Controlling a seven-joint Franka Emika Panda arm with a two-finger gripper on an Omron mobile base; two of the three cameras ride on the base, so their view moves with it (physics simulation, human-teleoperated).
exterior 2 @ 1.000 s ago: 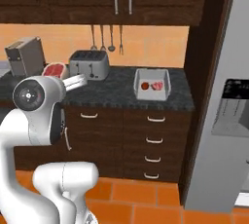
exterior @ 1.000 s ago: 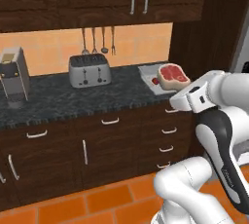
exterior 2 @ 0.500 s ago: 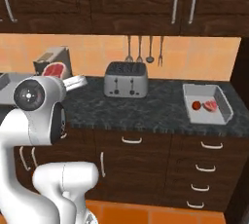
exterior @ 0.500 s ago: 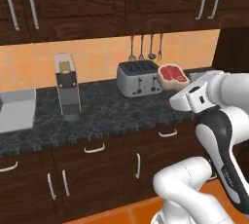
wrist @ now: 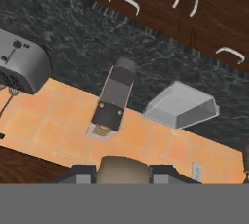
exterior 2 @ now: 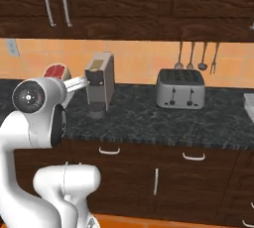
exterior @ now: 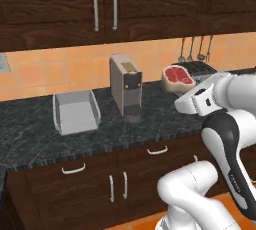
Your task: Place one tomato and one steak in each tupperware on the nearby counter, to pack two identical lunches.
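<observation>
A raw red steak [exterior: 176, 77] with a pale fat rim hangs in the air over the counter [exterior: 30, 139], and my gripper [exterior: 185, 88] is shut on it. From the other side the steak [exterior 2: 56, 71] pokes out behind the arm. In the hand view the steak [wrist: 122, 168] is a brownish lump between the fingertips [wrist: 81, 173]. An empty grey-white tupperware [exterior: 75, 111] lies on the counter well left of the gripper, and appears again as the tupperware [wrist: 181, 105] in the hand view. The light sliver at the right edge may be another tupperware [exterior 2: 249, 101].
A tall grey coffee machine [exterior: 125, 85] stands between the empty tub and the gripper. A silver toaster [exterior 2: 179, 89] sits further right, under hanging utensils [exterior 2: 198, 56]. Dark wall cabinets [exterior: 105, 4] run above, drawers with silver handles [exterior: 157, 150] below.
The whole scene has slid to the right, so the base has driven left. The empty tub came into view. The steak stays in the gripper.
</observation>
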